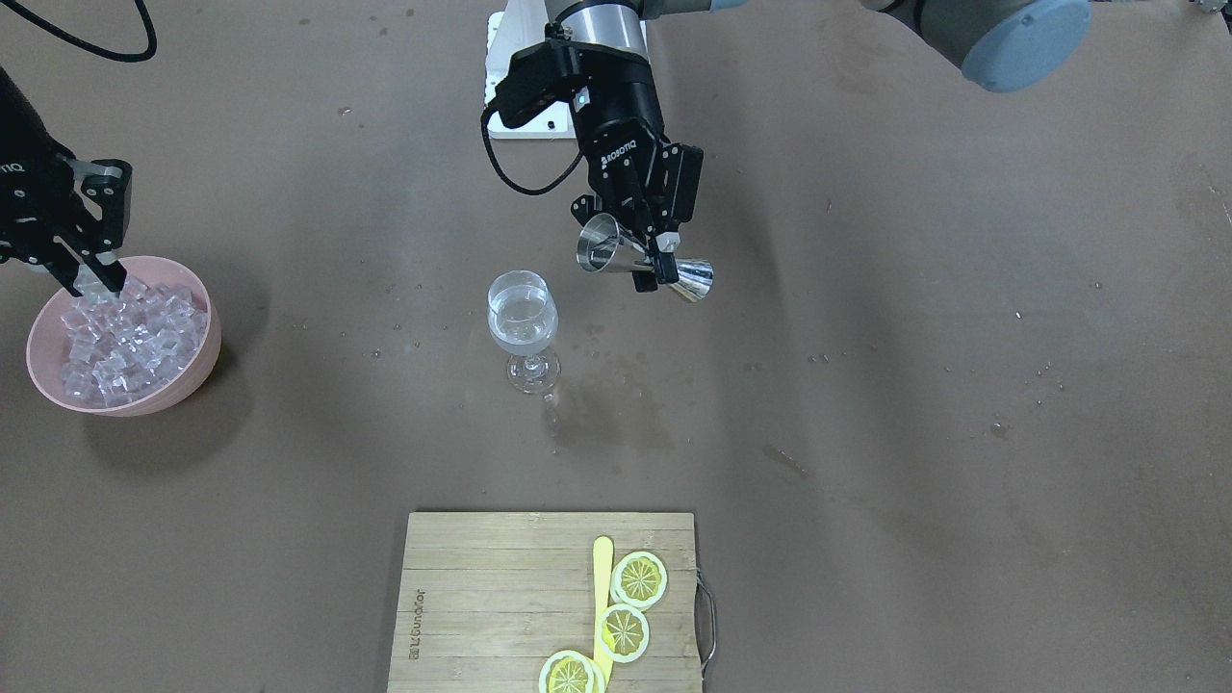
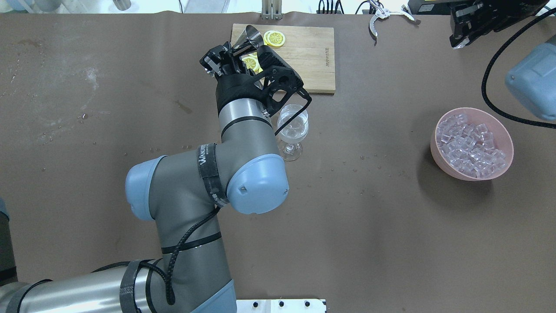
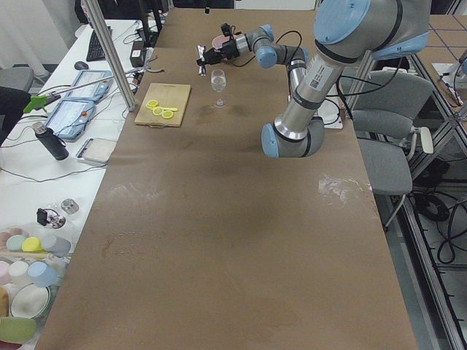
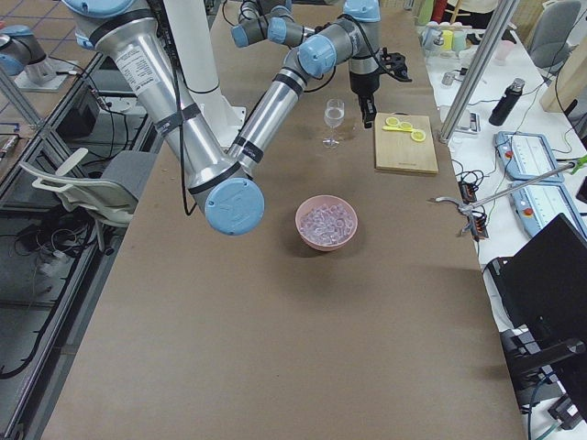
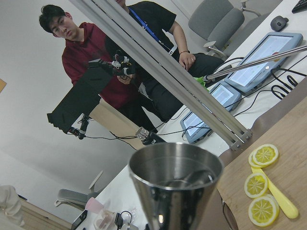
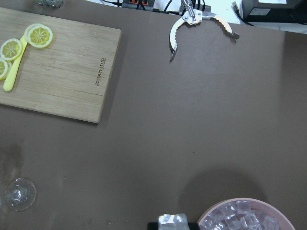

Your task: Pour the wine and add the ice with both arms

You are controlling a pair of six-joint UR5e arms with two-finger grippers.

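Left tool (image 1: pixel 654 265): clenched on tipped steel jigger (image 1: pixel 608 252), near clear wine glass (image 1: pixel 522 313).
Right tool (image 1: pixel 96 279): held glassy ice cube (image 6: pixel 171 219) above pink bowl (image 1: pixel 192 366) edge.

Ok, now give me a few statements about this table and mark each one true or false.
The left gripper holds a metal jigger. True.
The wine glass is empty. False: it holds clear wine.
The ice lies in a pink bowl. True.
The lemon slices are in the glass. False: they lie on the cutting board.
The right gripper is over the cutting board. False: it is near the bowl, closed on an ice cube.
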